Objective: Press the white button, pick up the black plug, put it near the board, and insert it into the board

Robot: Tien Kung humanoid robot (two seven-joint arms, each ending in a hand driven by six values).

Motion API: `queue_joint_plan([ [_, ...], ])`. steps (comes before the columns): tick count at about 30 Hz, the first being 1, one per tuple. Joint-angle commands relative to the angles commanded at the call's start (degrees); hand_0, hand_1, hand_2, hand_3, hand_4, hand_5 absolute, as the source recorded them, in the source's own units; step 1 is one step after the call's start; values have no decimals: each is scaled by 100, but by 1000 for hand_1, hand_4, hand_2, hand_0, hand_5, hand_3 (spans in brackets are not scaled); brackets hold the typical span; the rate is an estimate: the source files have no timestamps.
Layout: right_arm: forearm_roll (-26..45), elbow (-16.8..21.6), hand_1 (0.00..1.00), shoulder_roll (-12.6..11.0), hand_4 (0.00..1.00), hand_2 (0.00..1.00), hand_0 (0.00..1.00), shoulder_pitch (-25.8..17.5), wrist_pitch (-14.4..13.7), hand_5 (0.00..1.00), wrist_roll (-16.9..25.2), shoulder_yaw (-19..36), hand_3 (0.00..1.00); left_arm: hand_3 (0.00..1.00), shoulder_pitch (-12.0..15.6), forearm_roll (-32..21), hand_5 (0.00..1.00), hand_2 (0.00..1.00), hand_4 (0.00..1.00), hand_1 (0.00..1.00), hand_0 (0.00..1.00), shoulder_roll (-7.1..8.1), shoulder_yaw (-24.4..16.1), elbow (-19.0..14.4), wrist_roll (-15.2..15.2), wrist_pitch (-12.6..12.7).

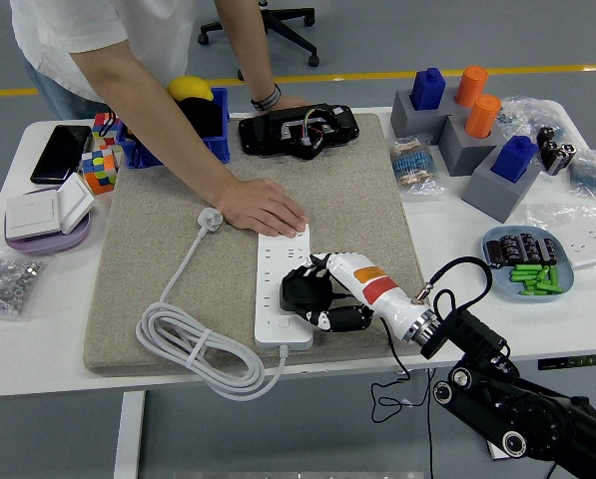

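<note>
- Head view. White table (457, 225) with a grey mat (158, 230) across its middle.
- White power strip (278, 261) lies lengthwise on the mat, lower centre of the frame; its white cable (193, 344) coils at lower left, ending in a white plug (210, 219) on the mat.
- Right hand (312, 294) comes in from the lower right, fingers curled together around a black plug (299, 290) held over the strip's near half. Whether the plug is seated in a socket, cannot tell.
- A person's hand (266, 211) at centre frame presses flat on the strip's far end.
- The person's other hand rests by a black device (298, 130) at top centre.
- Upper left: phone (60, 153), colour cube (99, 170).
- Right: blue tray (527, 261) of green pieces.
</note>
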Motion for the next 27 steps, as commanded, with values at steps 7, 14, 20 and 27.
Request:
queue_joint_plan([
  [7, -51, -47, 348, 33, 721, 378, 447, 63, -52, 2, 1, -93, 558, 577, -7, 23, 272, 511, 592, 496, 466, 4, -6, 0, 1, -3],
  [14, -49, -120, 348, 44, 722, 377, 448, 84, -54, 2, -13, -139, 559, 578, -2, 13, 273, 513, 591, 496, 467, 3, -5, 0, 1, -1],
  [20, -26, -145, 347, 40, 723, 377, 447, 75, -46, 2, -5, -134, 557, 577, 1, 19, 272, 512, 592, 496, 467, 2, -12, 0, 2, -2],
  [27, 4, -179, 347, 37, 724, 377, 446, 67, -31, 2, 6, -115, 557, 576, -4, 26, 273, 511, 592, 496, 467, -1, -12, 0, 2, -2],
])
